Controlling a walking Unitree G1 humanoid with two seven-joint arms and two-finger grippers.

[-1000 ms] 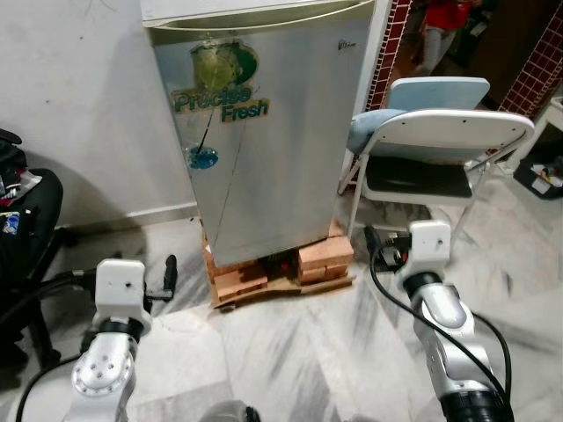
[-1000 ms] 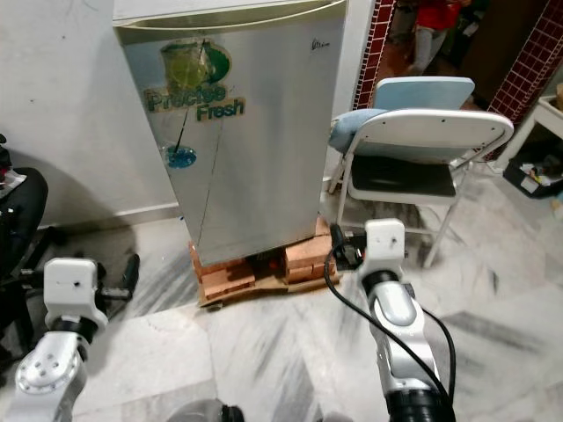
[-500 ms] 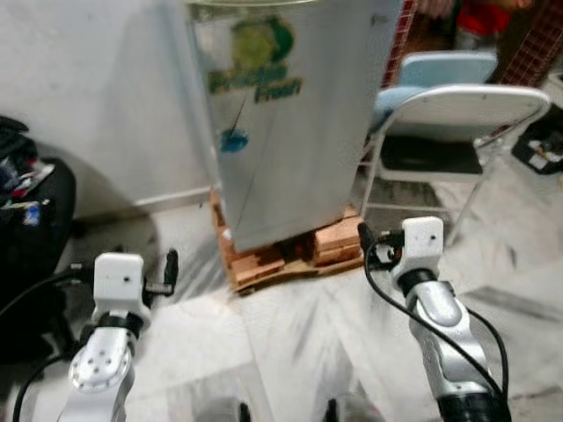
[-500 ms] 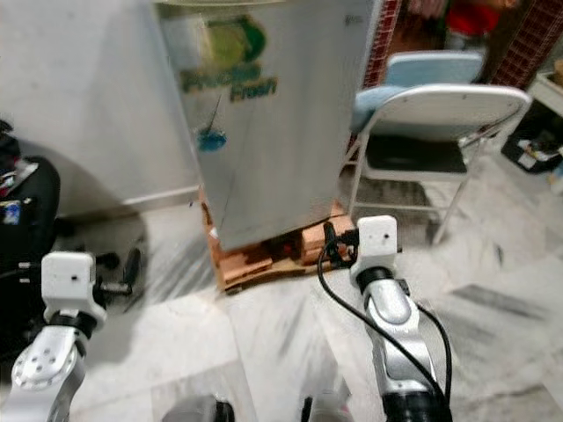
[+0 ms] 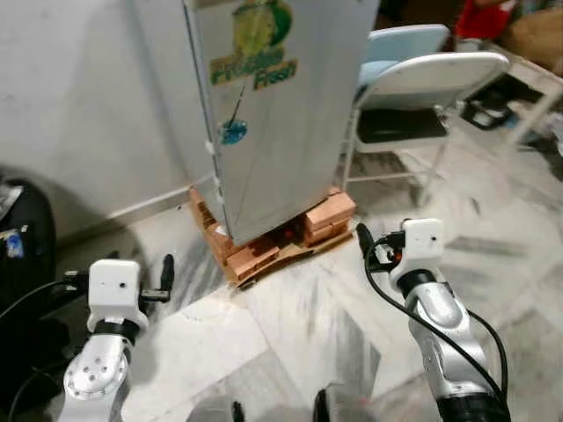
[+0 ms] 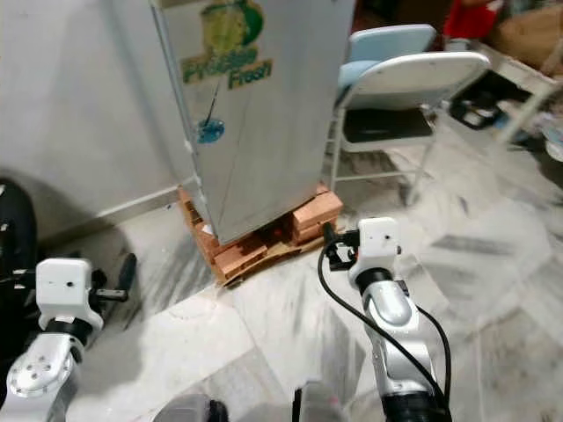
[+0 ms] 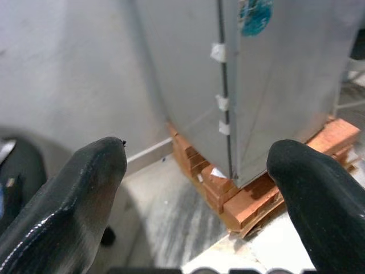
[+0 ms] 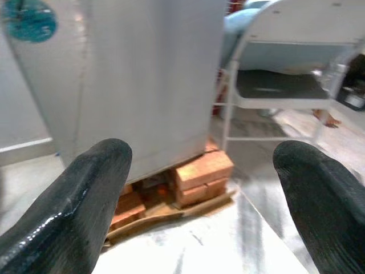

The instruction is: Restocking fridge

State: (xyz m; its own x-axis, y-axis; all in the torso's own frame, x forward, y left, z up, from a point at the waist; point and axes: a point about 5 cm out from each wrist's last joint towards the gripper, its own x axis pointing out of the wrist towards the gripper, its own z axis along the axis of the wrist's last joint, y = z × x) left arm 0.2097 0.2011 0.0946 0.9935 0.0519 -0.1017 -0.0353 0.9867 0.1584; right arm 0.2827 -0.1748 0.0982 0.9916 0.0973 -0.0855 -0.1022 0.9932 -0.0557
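Both grippers splayed toward fridge

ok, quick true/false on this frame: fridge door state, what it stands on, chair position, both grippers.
1. The silver fridge with the green "Fresh" sticker has its door shut. True.
2. The fridge stands straight on the marble floor. False: it rests on orange bricks.
3. The white folding chair stands to the fridge's right. True.
4. The left gripper holds a bottle. False: it is open and empty.
5. The right gripper is shut. False: its fingers are spread wide, holding nothing.
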